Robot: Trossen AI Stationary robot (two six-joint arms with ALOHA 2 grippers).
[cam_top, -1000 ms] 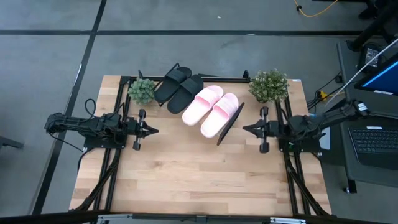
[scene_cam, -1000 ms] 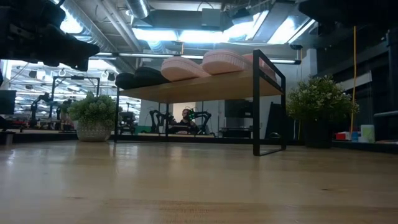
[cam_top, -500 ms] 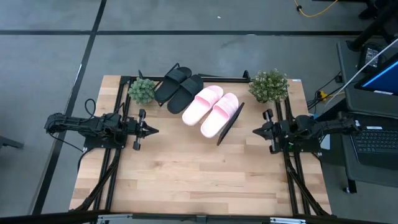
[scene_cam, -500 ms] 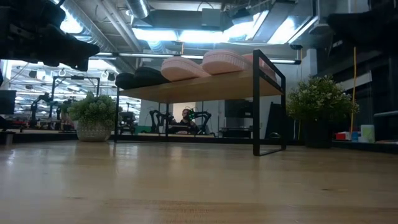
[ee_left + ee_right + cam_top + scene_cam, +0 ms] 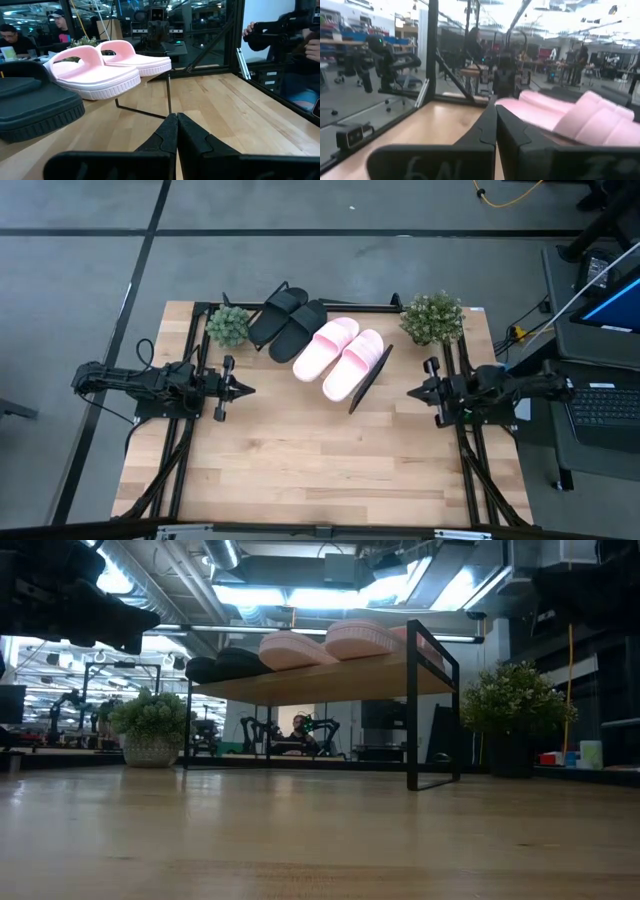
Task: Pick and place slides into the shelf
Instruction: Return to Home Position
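Over the wooden tabletop (image 5: 300, 470), our left gripper (image 5: 248, 390) and right gripper (image 5: 413, 393) hang closed, empty; ahead of them all four slides (image 5: 340, 355) sit on the shelf (image 5: 330, 688): placing looks finished.

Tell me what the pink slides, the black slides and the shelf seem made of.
Pink slides: likely moulded foam or soft rubber, matte, with thick rounded one-piece soles. Black slides: apparently the same, dull with no shine. Shelf: pale tan board, probably wood or laminate, on a thin black frame, seemingly painted metal.
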